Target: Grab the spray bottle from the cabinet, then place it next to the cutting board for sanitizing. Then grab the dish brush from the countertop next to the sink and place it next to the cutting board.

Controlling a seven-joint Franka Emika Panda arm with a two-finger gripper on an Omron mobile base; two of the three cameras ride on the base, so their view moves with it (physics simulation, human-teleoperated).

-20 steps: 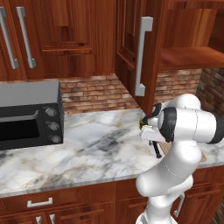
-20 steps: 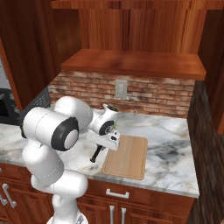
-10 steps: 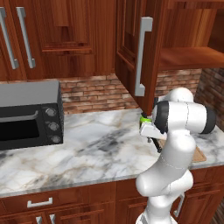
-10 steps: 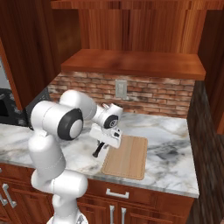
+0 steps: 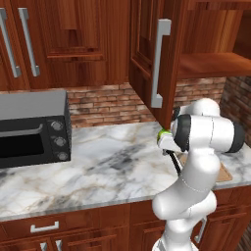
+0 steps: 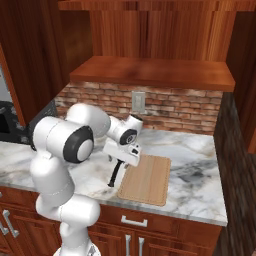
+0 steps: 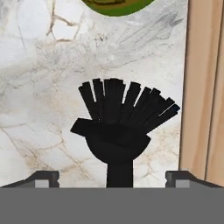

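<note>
**While the brush lies by the board, the hand hangs over it**

Where the marble counter (image 6: 195, 150) runs under the open cabinet (image 5: 196, 59), the gripper (image 7: 113, 177) hangs low over the dish brush (image 7: 120, 118), fingertips (image 7: 43, 177) spread wide to either side of the handle, not touching it. Jaws open, nothing pinched.

Dish brush: black, lying on the marble just beside the left long edge of the cutting board (image 6: 147, 179), handle towards the counter's front edge (image 6: 116, 175).

Spray bottle (image 7: 118, 5): green, just beyond the bristles in the hand view; a sliver of green shows past the arm from the left (image 5: 162, 132). Near the board's far corner.

Cabinet door (image 5: 157, 54) stands open, shelf bare. Black microwave (image 5: 32, 127) well off to the left on the counter.
</note>
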